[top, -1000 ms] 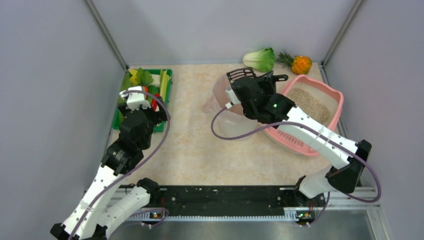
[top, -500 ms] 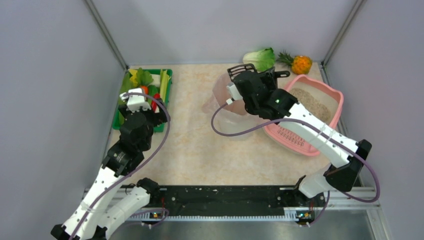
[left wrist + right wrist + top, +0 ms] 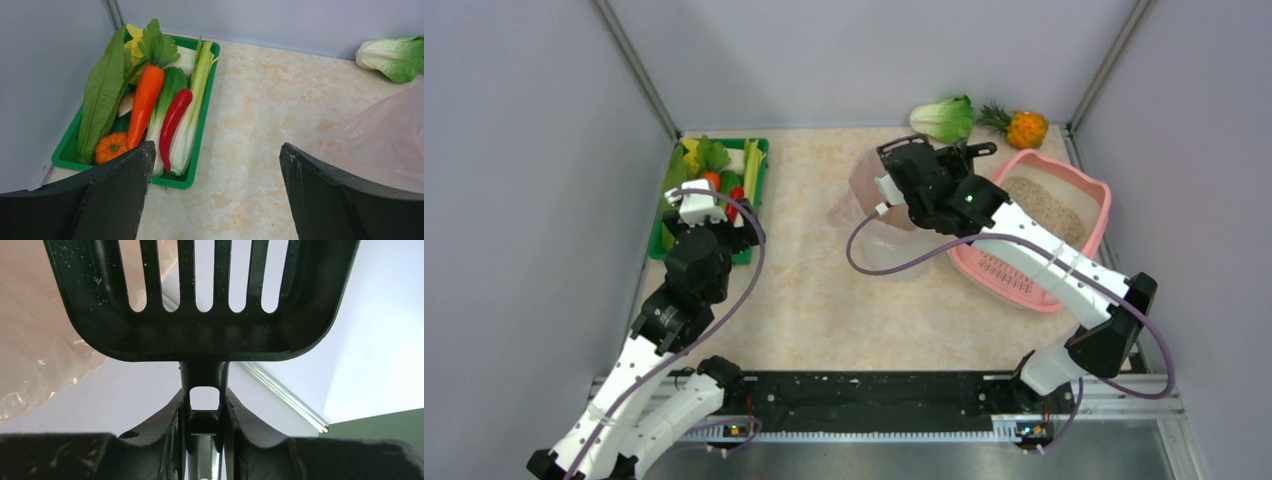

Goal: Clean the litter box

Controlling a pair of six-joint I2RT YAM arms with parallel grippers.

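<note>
The left tool [image 3: 215, 155] hung over the desk [image 3: 824, 300] near its left edge, fingers spread wide, gripping nothing. Just beyond it, a green tray [image 3: 170, 179] lay along the left edge toward the far left corner. It held a carrot [image 3: 145, 105], a red chili [image 3: 172, 120], a small pumpkin [image 3: 111, 146] and leafy greens.

Mid-desk stood a bin [image 3: 892, 255] with a pink liner [image 3: 861, 180]. The right tool [image 3: 204, 400] was above the bin's far side, pinching the handle of a black scoop [image 3: 200, 300]. The scoop's slotted head was flecked with pale grains.

The litter box [image 3: 1014, 278] sat just right of the bin, by the right edge toward the far right corner, with sandy granules in it.

At the far edge lay a cabbage [image 3: 946, 118] and a pineapple [image 3: 1024, 128], side by side.
</note>
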